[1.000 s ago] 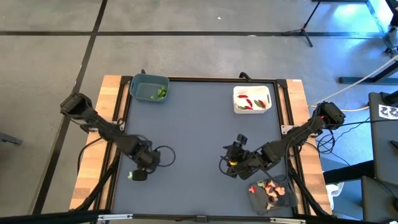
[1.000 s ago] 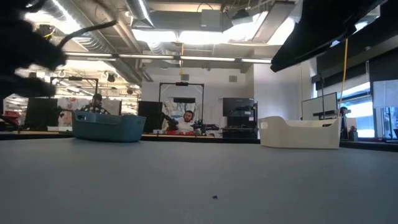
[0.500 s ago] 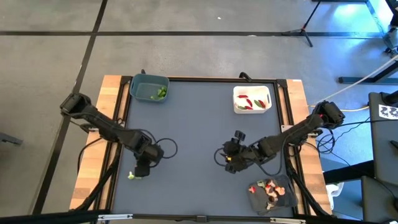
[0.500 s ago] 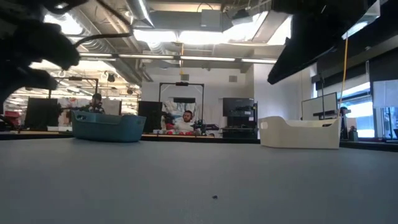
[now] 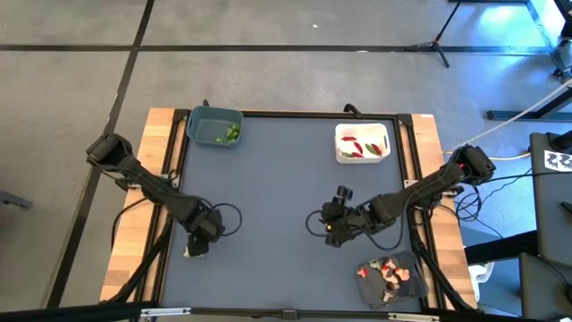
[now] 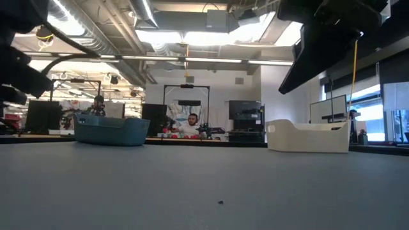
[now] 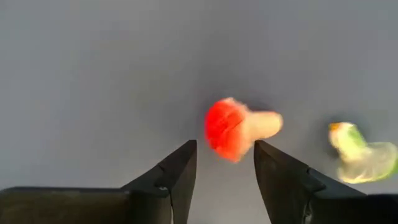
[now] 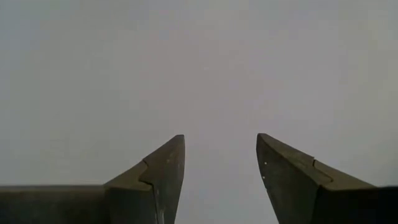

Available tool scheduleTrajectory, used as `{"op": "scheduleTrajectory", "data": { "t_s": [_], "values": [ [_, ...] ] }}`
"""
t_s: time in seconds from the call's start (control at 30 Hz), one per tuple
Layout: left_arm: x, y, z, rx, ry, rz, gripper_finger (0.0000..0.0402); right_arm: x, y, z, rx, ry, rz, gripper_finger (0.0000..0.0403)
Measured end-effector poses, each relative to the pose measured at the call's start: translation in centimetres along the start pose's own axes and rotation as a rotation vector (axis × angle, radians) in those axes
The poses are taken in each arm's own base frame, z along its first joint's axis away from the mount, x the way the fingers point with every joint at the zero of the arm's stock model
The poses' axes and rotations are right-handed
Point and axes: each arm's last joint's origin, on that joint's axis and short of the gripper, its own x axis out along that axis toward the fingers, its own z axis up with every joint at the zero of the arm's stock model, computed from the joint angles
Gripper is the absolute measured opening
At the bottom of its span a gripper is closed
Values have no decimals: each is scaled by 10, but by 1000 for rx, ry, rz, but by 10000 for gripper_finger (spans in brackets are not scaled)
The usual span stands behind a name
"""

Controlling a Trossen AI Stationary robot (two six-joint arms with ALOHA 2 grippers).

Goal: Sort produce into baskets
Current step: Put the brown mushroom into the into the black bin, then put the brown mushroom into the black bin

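Nearest the bench's front edge, at its right corner, the dark grey tray [image 5: 391, 277] already carries several red and pale pieces. By the front-left corner, the left tool [image 7: 224, 167] hangs over a red-capped toy mushroom [image 7: 239, 128] lying on the bench [image 5: 286, 179]; its fingers [image 7: 177, 174] stand apart, released, the mushroom just ahead of the gap and not held. A yellow-green piece [image 7: 360, 152] lies near it.

The right tool [image 8: 221, 168], out toward the bench's middle, is spread open and empty over bare surface.

At the far edge sit the blue-grey tub [image 5: 215, 126], with green pieces, and the white tub [image 5: 362, 143], with red ones.

The risk, as I judge it: the mushroom sits slightly to one side of the gap, so a fingertip could land on the cap and flick it away, or knock its neighbour.

Only the left wrist view shows the mushroom; from above the tool hides it. The low view shows both tubs' walls, never their contents.
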Motion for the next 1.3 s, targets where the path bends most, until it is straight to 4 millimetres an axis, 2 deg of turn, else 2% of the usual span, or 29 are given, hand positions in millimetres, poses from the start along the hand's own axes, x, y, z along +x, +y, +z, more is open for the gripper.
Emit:
{"op": "scheduleTrajectory", "data": {
  "t_s": [0.23, 0.5, 0.63, 0.83, 0.97, 1.1, 1.3],
  "values": [
    [7, 0, 3, 83, -72, -26, 107, 0, -1, -1, -8, 14, -5, 198],
    [6, 1, 9, 213, -156, 19, 34, 0, -1, -1, -3, 13, -5, 198],
    [2, 2, 18, 281, -209, 23, 8, 0, -1, -1, 8, 12, -5, 198],
    [-19, 5, 46, 332, -332, 14, 19, 1, -3, 2, 34, -19, -37, 198],
    [-33, 11, 71, 352, -506, 29, 27, 1, -3, 3, 38, -44, -62, 198],
    [-50, 20, 100, 280, -787, 85, 26, 3, -8, -3, 38, -26, -159, 198],
    [-71, 29, 122, 269, -1036, 81, 26, 8, -3, -1, 116, -59, -141, 198]
  ]
}}
